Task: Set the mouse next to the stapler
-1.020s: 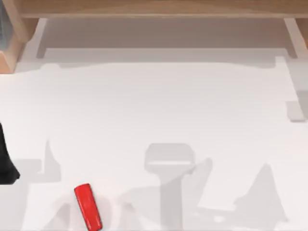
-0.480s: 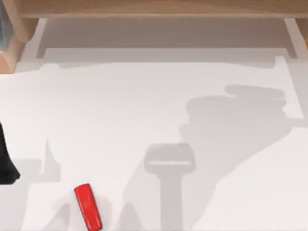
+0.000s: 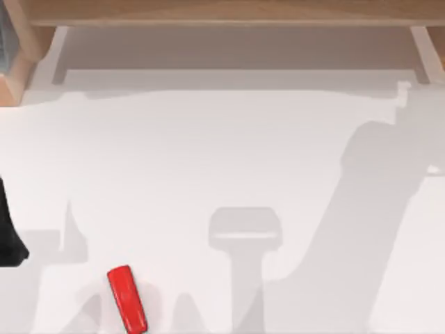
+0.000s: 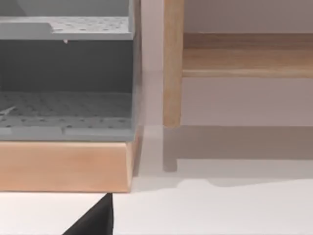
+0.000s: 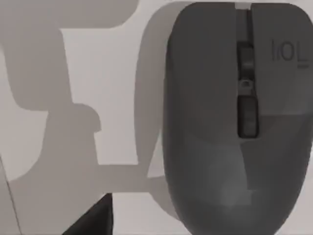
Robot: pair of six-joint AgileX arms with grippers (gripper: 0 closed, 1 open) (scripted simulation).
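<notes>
Stapler (image 3: 127, 298) lying flat on white table (image 3: 222, 160), near front-left. Mouse (image 5: 237, 117) on table, close under right wrist camera. Fingers' state: cannot tell, either arm.

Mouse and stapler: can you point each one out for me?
mouse (image 5: 234, 122): right wrist view, on the scroll wheel strip down the middle of its dark grey shell.
stapler (image 3: 126, 298): top view, near the table's front left, on the middle of the red bar.
</notes>
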